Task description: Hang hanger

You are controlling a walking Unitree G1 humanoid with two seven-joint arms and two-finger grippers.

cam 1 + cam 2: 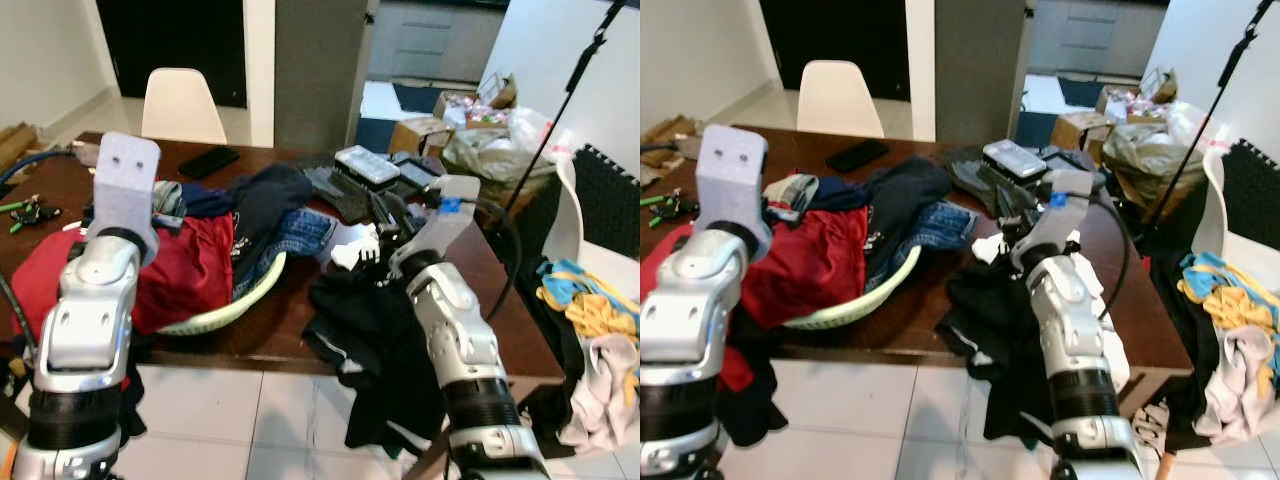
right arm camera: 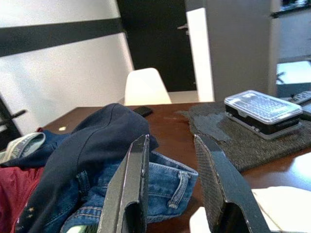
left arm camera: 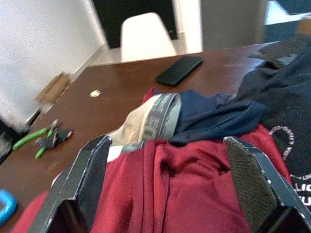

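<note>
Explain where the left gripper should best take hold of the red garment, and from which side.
Probably the raised fold of the red garment, taken from above. The left gripper, open, straddles that ridge, and the cloth lies slack and heaped over the basket, offering no firm edge.

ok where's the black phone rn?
The black phone lies flat on the far side of the brown table, robot's left of centre, just in front of the white chair and beyond the navy garment.
</note>
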